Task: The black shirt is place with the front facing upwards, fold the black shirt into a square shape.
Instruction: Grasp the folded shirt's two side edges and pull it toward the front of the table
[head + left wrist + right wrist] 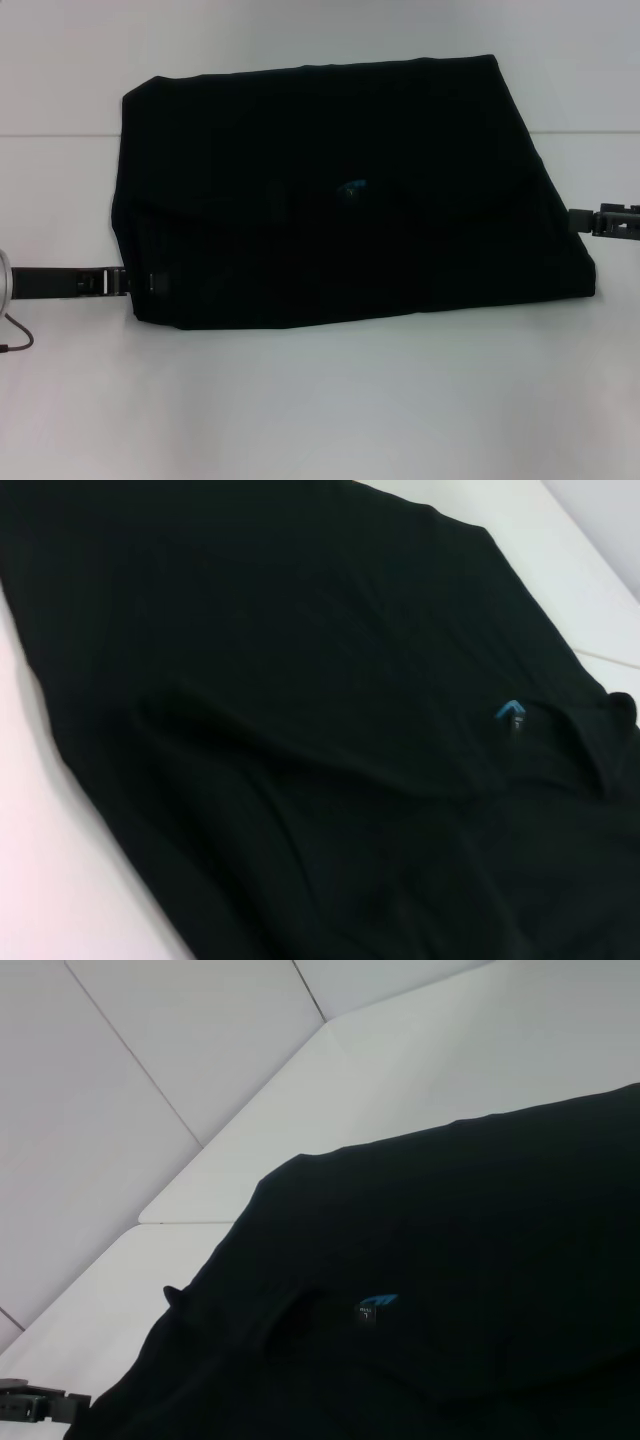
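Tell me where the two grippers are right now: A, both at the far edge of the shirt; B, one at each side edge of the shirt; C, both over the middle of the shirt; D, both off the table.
B: in the head view the left gripper is at the shirt's left edge and the right gripper at its right edge.

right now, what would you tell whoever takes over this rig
Left hand: low at the black shirt's left near edge; grip hidden against the dark cloth.
Right hand: at the shirt's right edge, grip also unclear.
The shirt lies on the white table, already folded into a wide block, sleeves tucked in, blue collar mark showing on top, small white lettering visible on the tag.
Left to do: it is wider than deep, so probably one more fold across to square it, then flatten.
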`<state>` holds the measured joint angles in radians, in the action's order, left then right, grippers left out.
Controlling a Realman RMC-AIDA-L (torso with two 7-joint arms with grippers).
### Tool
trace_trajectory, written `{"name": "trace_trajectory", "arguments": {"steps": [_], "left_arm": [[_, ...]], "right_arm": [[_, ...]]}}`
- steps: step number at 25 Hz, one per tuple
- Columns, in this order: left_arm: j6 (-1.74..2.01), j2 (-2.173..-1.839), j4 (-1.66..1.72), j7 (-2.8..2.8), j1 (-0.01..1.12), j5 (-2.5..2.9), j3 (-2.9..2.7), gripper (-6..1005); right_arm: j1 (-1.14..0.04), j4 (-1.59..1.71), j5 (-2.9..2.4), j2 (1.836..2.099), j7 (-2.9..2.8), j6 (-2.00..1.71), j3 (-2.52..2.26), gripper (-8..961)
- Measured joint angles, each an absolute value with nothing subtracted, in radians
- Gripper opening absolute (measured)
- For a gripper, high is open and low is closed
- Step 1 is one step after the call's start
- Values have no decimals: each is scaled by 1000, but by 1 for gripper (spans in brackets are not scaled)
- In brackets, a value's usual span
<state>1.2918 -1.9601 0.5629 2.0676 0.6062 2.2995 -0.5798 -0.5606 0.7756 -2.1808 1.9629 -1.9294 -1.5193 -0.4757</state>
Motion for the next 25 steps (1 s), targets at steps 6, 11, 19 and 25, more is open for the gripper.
{"name": "trace_trajectory", "arguments": {"steps": [6, 11, 19, 25], "left_arm": [[1273, -1963, 561, 2084, 606, 2305, -589, 431], [1255, -1965, 555, 2089, 602, 2306, -593, 634], [1273, -1976, 552, 2088, 608, 2307, -605, 663], [1270, -1979, 555, 2087, 613, 2307, -669, 654]], "right_arm": [[-559, 771, -2181, 1964, -1922, -1520, -476, 924], [-558, 768, -2181, 1969, -1906, -1521, -475, 923], [-561, 765, -2182, 1972, -1904, -1522, -476, 923], [-561, 765, -2181, 1973, -1904, -1522, -477, 923]]}}
